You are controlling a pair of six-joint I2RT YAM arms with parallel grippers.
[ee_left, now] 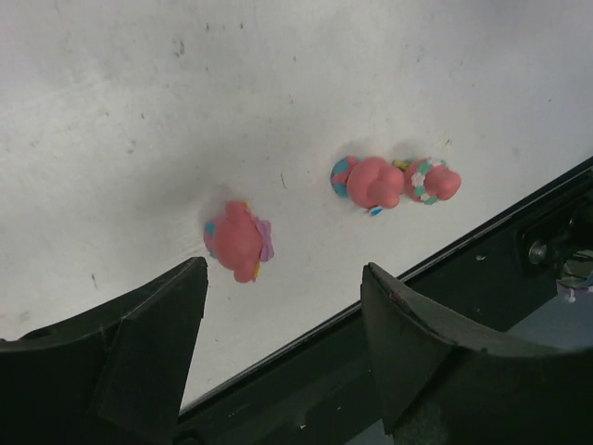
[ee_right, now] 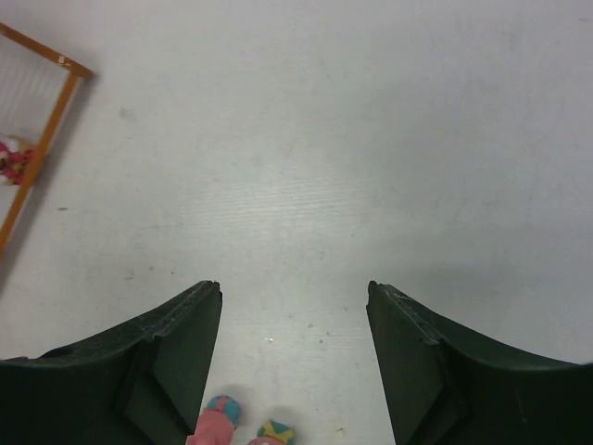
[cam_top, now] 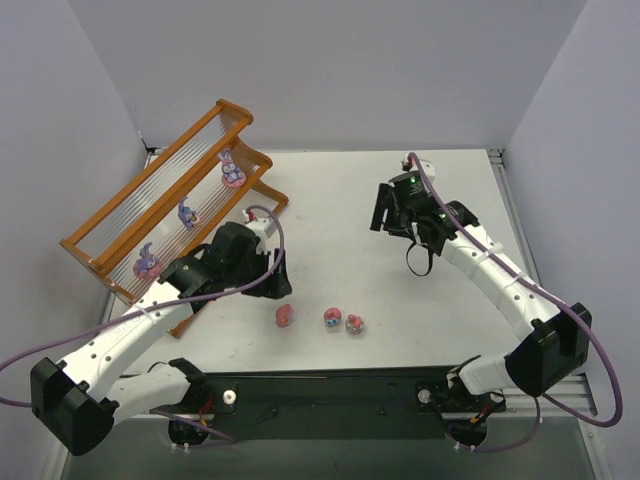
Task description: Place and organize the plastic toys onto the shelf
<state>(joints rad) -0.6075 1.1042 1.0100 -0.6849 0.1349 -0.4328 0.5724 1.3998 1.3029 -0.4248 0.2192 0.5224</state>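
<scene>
Three pink toys lie on the white table: one [cam_top: 285,316] alone and two [cam_top: 333,320] [cam_top: 354,323] side by side. At least four more toys [cam_top: 232,172] [cam_top: 187,213] [cam_top: 146,263] stand on the orange-brown shelf [cam_top: 110,215] at the left. My left gripper [cam_top: 272,282] is open and empty, just above and left of the lone toy. In the left wrist view that toy [ee_left: 239,241] lies ahead of the left finger and the pair [ee_left: 373,182] [ee_left: 433,182] lies farther right; the gripper [ee_left: 283,278] is open. My right gripper [cam_top: 385,210] [ee_right: 294,287] is open and empty over the table's middle.
The black base plate [cam_top: 330,395] runs along the near table edge, close in front of the three loose toys, and also shows in the left wrist view [ee_left: 482,250]. The shelf corner [ee_right: 46,120] shows at the top left of the right wrist view. Grey walls enclose the table.
</scene>
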